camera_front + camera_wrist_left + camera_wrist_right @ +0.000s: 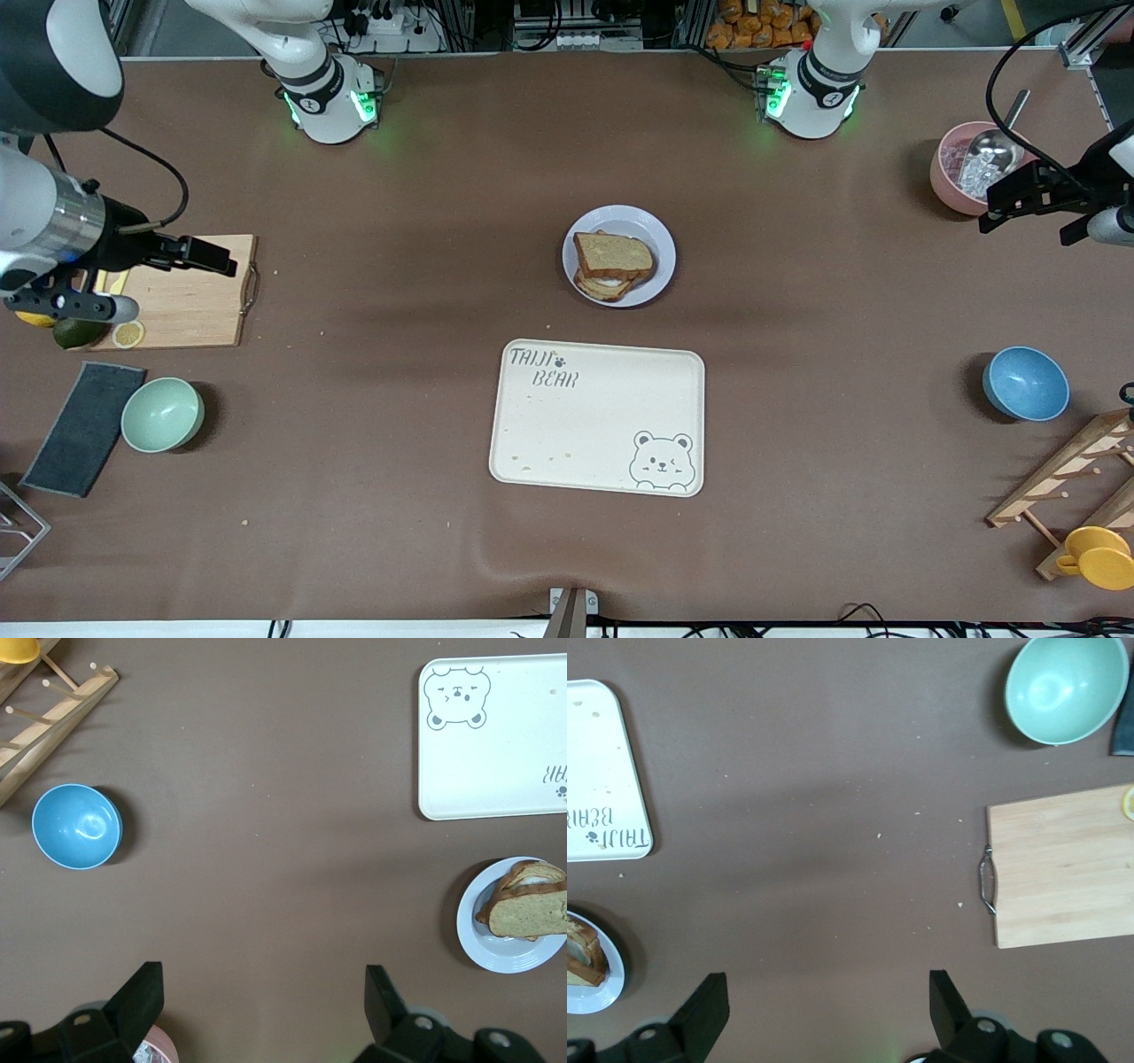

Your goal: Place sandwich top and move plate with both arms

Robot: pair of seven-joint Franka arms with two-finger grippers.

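Note:
The lavender-white plate (654,232) sits mid-table, farther from the front camera than the tray. The sandwich top (613,254), a plain brown slice, lies on a stacked sandwich on the plate. The plate (483,943) and the slice (529,912) show in the left wrist view; the plate's edge (602,992) shows in the right wrist view. My left gripper (264,997) is open and empty, up by the pink bowl at the left arm's end (1019,199). My right gripper (828,1005) is open and empty, over the cutting board's edge (199,254).
A cream bear-print tray (598,416) lies nearer the front camera than the plate. Green bowl (162,414), dark cloth (84,428), cutting board (190,301) with lemon pieces lie at the right arm's end. Blue bowl (1025,383), pink bowl (961,168), wooden rack (1076,483) lie at the left arm's end.

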